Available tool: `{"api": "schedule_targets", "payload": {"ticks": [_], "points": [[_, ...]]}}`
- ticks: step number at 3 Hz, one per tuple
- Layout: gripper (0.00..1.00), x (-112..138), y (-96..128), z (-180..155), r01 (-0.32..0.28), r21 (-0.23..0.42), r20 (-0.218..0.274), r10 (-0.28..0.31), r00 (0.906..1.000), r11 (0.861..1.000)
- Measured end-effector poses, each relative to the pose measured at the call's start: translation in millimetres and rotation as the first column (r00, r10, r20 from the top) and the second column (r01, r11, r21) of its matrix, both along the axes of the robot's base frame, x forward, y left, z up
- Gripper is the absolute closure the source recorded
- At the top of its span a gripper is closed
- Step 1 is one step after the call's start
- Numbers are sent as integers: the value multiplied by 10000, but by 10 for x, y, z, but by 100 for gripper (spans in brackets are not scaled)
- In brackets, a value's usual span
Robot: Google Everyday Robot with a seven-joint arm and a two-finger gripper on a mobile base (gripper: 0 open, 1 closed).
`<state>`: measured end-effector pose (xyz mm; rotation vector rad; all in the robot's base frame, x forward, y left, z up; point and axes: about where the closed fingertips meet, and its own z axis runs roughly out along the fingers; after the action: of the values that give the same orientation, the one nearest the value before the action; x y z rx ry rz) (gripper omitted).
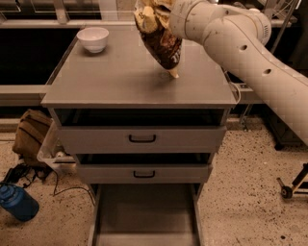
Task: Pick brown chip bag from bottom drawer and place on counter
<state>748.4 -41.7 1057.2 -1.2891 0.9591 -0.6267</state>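
The brown chip bag (161, 41) hangs upright over the right middle of the counter (110, 77), its lower corner at or just above the surface. My gripper (160, 8) is at the top edge of the view, opening at the top of the bag, with the white arm reaching in from the right. The bottom drawer (144, 216) is pulled out at the foot of the cabinet, and its grey floor is bare.
A white bowl (93, 38) stands at the counter's back left corner. The two upper drawers with black handles (142, 139) are slightly open. A tan backpack (31, 134), a blue bottle (18, 202) and cables lie on the floor at the left. A wheeled stand leg (293, 185) is at the right.
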Motion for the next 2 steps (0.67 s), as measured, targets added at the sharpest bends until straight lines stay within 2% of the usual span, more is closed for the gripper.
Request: {"api": "schedule_targets", "payload": {"ticks": [1, 2], "points": [[10, 0, 0, 0, 0, 0, 0, 0, 10000, 10000], [0, 0, 1, 0, -1, 0, 0, 1, 10000, 10000]]}}
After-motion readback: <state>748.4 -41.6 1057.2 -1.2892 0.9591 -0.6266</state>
